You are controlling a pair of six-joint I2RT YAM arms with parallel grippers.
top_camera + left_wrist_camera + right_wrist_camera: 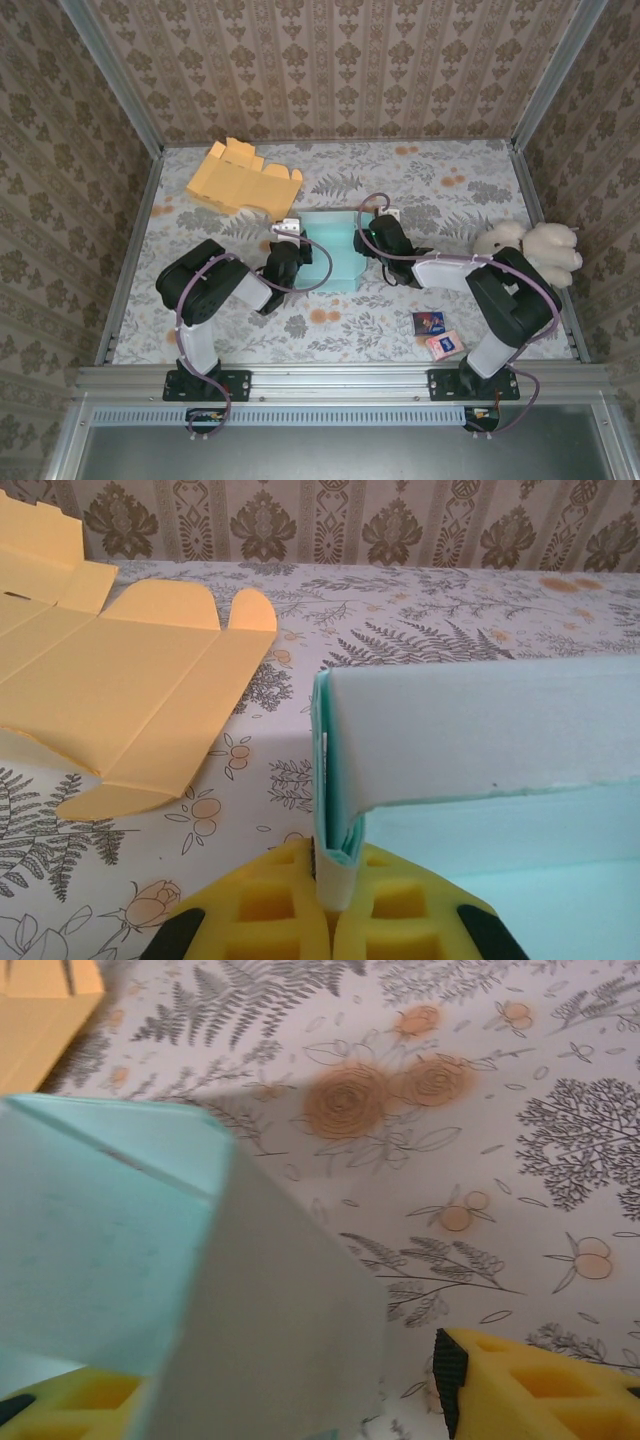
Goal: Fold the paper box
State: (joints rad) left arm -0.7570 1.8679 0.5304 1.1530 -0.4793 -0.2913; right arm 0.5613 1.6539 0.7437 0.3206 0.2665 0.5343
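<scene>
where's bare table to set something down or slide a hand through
Free: the far strip of table between the orange cardboard and the plush toy, and the near strip between the arm bases, left of the two small packets. Crowded: the centre, where the left gripper and right gripper meet the teal box.

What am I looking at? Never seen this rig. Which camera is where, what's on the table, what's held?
Two robot arms bolted at the near edge of a floral table, each with a two-finger claw. One picture looks down from above; two come from wrist cameras. On it lie a part-folded teal paper box, a flat orange box blank, a white plush toy and two small packets. The left claw is pinched shut on the teal box's wall; the right claw is open around another flap.
</scene>
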